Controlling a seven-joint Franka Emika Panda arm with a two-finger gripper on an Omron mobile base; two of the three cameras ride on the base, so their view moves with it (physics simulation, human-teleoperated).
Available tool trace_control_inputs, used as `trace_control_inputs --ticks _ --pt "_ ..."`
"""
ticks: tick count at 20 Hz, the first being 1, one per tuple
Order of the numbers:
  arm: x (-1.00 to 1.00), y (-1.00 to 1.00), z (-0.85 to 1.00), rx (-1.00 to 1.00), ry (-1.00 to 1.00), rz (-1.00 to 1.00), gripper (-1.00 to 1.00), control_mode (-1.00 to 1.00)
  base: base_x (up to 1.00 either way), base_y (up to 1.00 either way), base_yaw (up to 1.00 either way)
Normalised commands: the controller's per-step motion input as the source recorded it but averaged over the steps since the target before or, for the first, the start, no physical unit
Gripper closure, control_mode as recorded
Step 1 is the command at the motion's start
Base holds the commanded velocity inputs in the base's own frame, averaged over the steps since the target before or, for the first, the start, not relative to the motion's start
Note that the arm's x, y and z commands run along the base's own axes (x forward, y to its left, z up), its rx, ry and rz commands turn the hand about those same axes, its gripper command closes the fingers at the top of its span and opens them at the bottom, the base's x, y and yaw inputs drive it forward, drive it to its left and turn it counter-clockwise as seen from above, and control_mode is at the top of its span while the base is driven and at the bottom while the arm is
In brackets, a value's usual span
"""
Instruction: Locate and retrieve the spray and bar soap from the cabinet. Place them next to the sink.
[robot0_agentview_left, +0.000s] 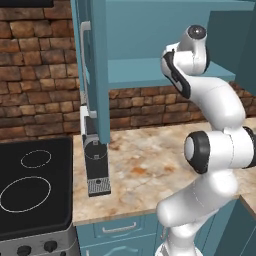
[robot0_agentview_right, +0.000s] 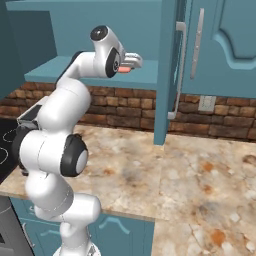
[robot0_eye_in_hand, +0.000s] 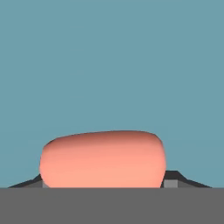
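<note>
The cabinet (robot0_agentview_right: 125, 35) stands open above the marble counter (robot0_agentview_right: 200, 170), and everything here is placed against it. Its door (robot0_agentview_left: 97, 70) swings straight out toward the base, edge-on, with the pale bar handle (robot0_agentview_left: 85, 65) on its outer face; in the right base view the other door's edge (robot0_agentview_right: 167, 75) hangs to the right of the opening.

The gripper (robot0_agentview_right: 131, 64) is raised to the level of the cabinet's shelf (robot0_agentview_right: 95, 70), at the open front just left of the right door's edge. Its fingers pinch the bar soap (robot0_agentview_right: 125, 70), a small salmon-orange piece that shows just under the pale hand. In the hand view the bar soap (robot0_eye_in_hand: 103, 159) sits wide and rounded between the two dark fingertips (robot0_eye_in_hand: 171, 180), one at each end, touching it. Behind it is flat teal cabinet surface with nothing else in the way.

Whether the soap rests on the shelf or is lifted just clear of it cannot be told.

Room to move: the shelf's front lip lies below the hand, and the door edge is close on the right. To the left the cabinet interior is open and bare. Below the cabinet the counter runs wide and free to the right, up to the brick wall (robot0_agentview_right: 210, 125). Left of the cabinet, a dark coffee machine (robot0_agentview_left: 96, 160) stands under the door, beside the black cooktop (robot0_agentview_left: 32, 185).
</note>
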Motion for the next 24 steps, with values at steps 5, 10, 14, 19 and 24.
trace_control_inputs --ticks 5,10,14,19,24 --pt "-0.32 0.00 0.04 0.02 0.00 -0.06 1.00 -1.00 0.00 0.00 0.00" --pt "-0.19 0.01 0.26 0.00 0.00 -0.05 1.00 -1.00 0.00 0.00 0.00" --pt "-0.16 0.00 0.24 0.00 0.00 -0.03 1.00 -1.00 0.00 0.00 0.00" --pt "-0.11 0.00 0.00 0.00 0.00 -0.01 1.00 -1.00 0.00 0.00 0.00" --pt "-0.56 0.00 0.00 0.00 -0.01 0.00 1.00 -1.00 0.00 0.00 0.00"
